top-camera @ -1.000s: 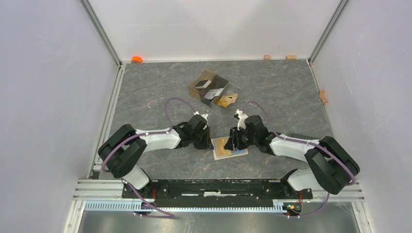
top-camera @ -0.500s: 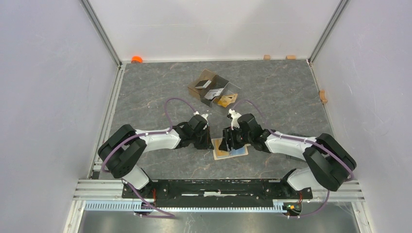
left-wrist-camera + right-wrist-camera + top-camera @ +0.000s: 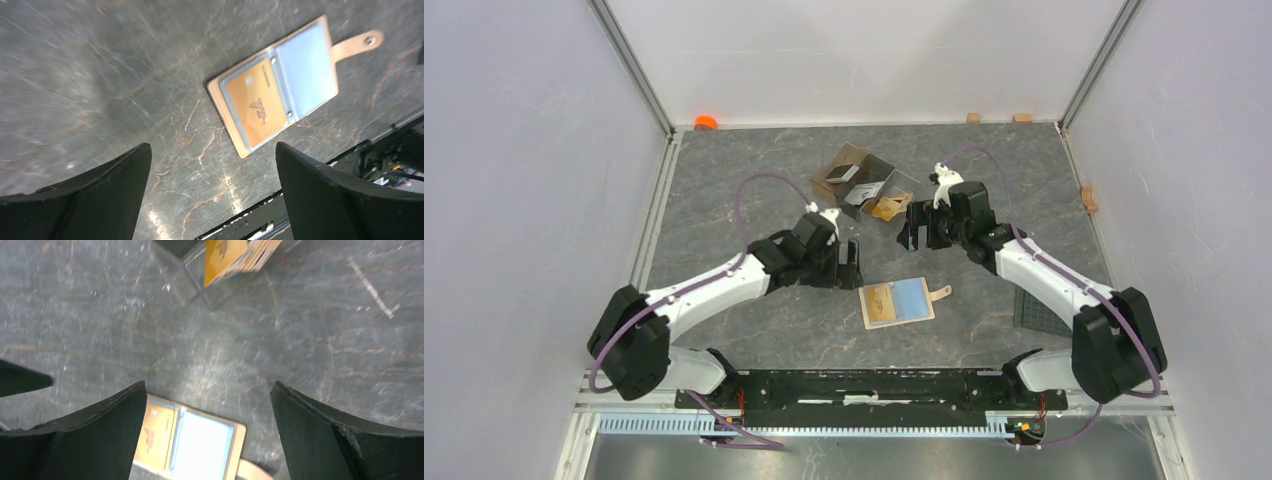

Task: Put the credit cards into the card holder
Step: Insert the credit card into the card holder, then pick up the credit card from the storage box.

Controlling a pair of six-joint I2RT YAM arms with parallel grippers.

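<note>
One card holder [image 3: 897, 302] lies open at lower centre, one orange credit card [image 3: 881, 300] inside; left gripper [image 3: 212, 150] and right gripper [image 3: 207, 387] both spread wide, empty

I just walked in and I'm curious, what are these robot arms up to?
They are putting cards into the tan card holder, which lies open on the table with one orange card in it. More cards wait in the clear box. The left arm and right arm hang above the table, jaws open, holding nothing.

Bright even light, soft shadows, both wrist views blurred
</note>
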